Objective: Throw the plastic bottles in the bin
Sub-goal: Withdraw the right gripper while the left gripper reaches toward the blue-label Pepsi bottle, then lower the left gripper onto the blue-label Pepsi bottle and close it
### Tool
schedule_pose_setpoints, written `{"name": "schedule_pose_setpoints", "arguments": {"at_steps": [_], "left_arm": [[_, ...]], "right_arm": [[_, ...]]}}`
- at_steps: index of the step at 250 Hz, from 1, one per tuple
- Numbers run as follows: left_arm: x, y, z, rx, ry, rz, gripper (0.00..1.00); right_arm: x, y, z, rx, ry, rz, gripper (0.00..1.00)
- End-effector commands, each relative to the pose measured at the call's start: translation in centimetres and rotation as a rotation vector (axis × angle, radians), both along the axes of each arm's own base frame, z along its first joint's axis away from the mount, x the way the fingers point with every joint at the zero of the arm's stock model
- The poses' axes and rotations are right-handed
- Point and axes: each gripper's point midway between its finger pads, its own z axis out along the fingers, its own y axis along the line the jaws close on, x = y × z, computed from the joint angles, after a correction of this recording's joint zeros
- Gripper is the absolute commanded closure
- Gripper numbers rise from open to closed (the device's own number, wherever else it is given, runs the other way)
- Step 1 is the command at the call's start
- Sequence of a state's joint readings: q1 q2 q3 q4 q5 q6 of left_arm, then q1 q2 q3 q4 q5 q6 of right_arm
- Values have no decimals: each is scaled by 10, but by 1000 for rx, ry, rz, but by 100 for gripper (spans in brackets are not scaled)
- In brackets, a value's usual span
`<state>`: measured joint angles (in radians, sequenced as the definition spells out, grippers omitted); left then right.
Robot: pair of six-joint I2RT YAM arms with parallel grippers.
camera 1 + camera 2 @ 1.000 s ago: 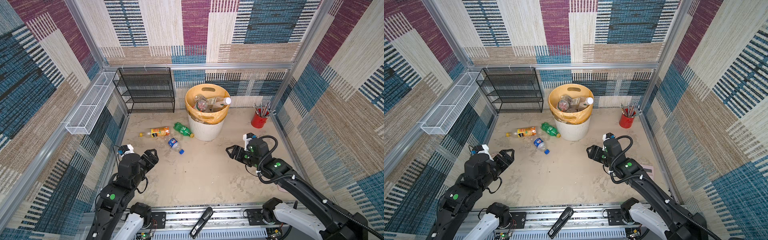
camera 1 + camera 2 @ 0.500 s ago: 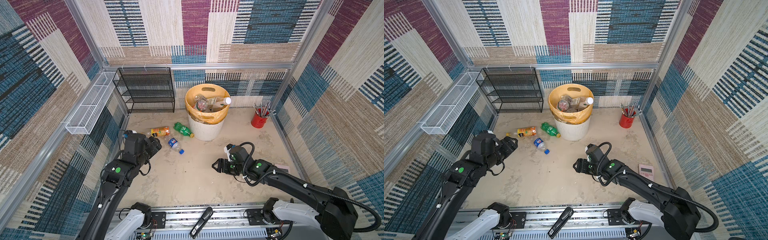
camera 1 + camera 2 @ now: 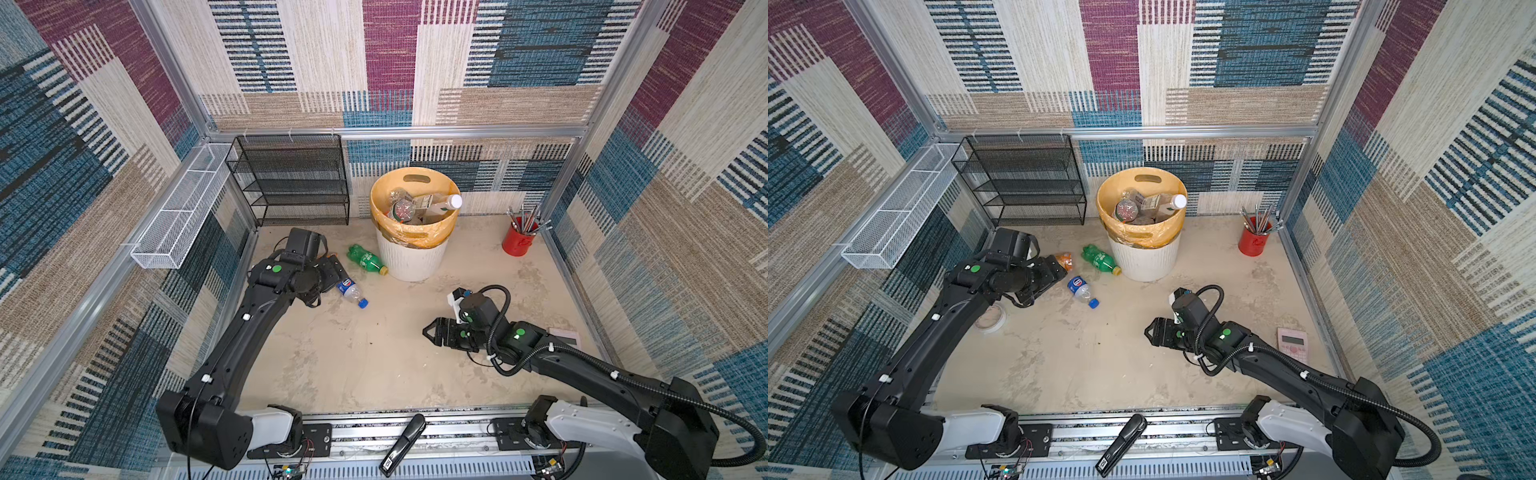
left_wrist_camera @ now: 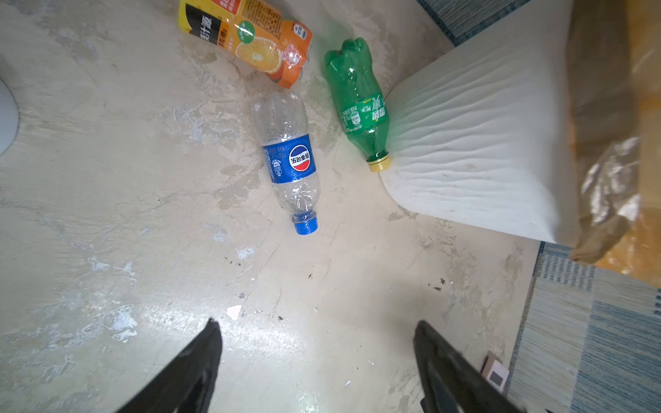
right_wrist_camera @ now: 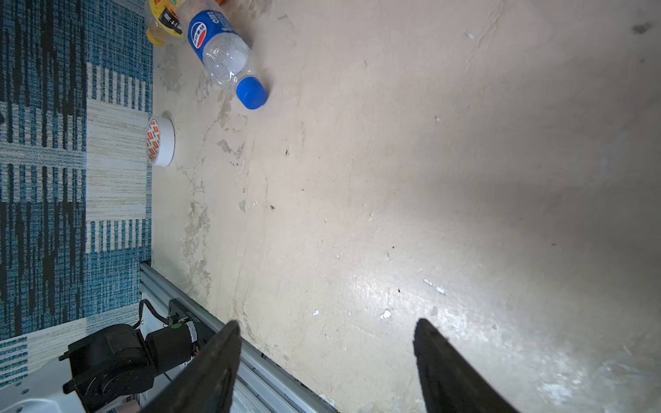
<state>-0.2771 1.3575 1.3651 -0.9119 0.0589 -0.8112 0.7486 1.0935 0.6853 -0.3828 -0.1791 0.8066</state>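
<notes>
- Reach step: the left gripper hangs wide open and empty, short of the blue-label bottle.
- The green bottle and orange-label bottle lie nearby, beside the bin (several bottles already inside).
- The right gripper gapes empty, well apart.
- Next, likely: lower astride the blue-label bottle, then close.

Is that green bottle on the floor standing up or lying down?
Lying down: the green bottle rests on its side, yellow cap toward the bin.

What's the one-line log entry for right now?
left gripper: open, empty | right gripper: open, empty | floor: blue-label bottle, green bottle, orange-label bottle | bin: bottles inside
</notes>
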Motion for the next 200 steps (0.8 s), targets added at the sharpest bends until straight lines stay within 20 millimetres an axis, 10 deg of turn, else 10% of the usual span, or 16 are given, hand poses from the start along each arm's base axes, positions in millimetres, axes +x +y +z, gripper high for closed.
{"name": "schedule_pose_setpoints", "arguments": {"at_steps": [1, 200], "left_arm": [[-1, -2, -13, 32, 66, -44, 12], [64, -16, -116, 71, 236, 21, 9]], "right_arm": [[4, -2, 6, -2, -32, -12, 22], [6, -8, 11, -20, -59, -29, 21]]}}
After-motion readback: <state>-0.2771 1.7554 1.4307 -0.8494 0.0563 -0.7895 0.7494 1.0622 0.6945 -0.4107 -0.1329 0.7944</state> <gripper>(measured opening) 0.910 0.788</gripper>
